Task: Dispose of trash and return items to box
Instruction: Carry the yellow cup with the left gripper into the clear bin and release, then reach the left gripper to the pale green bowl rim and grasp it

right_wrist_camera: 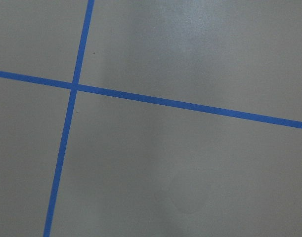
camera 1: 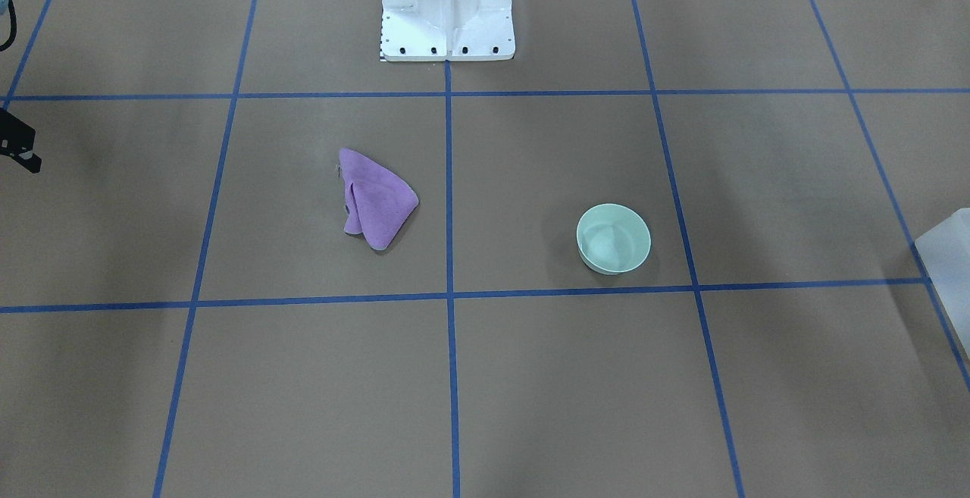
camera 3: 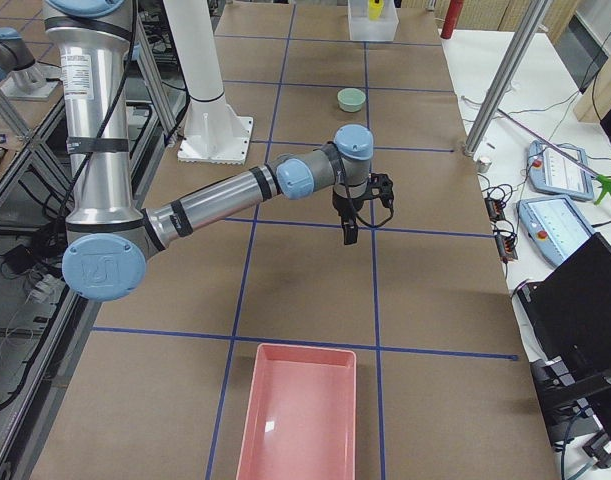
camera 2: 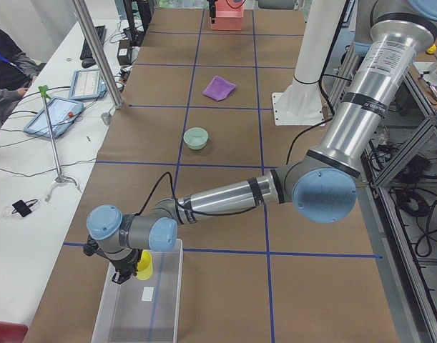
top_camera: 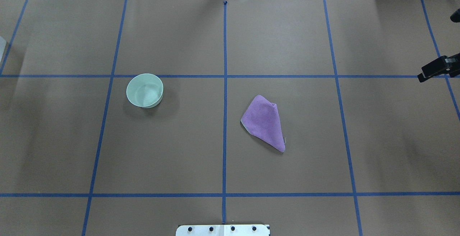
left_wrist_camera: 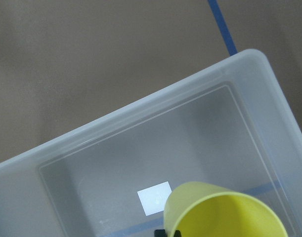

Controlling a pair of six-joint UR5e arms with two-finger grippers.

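Observation:
My left gripper (camera 2: 130, 270) is shut on a yellow cup (left_wrist_camera: 225, 213) and holds it inside the clear plastic box (left_wrist_camera: 141, 148), low over its floor; the cup also shows in the exterior left view (camera 2: 144, 266). A purple cloth (top_camera: 265, 121) lies crumpled on the table right of the centre line. A pale green bowl (top_camera: 145, 90) stands upright and empty on the left half. My right gripper (camera 3: 349, 232) hangs above bare table at the far right edge of the overhead view (top_camera: 426, 75). It holds nothing that I can see, and its jaws are open.
A pink tray (camera 3: 300, 412) sits empty at the table's end on my right. The clear box (camera 2: 141, 300) stands at the table's end on my left. The white robot base (camera 1: 447, 9) stands at mid-table. Blue tape lines grid the brown table.

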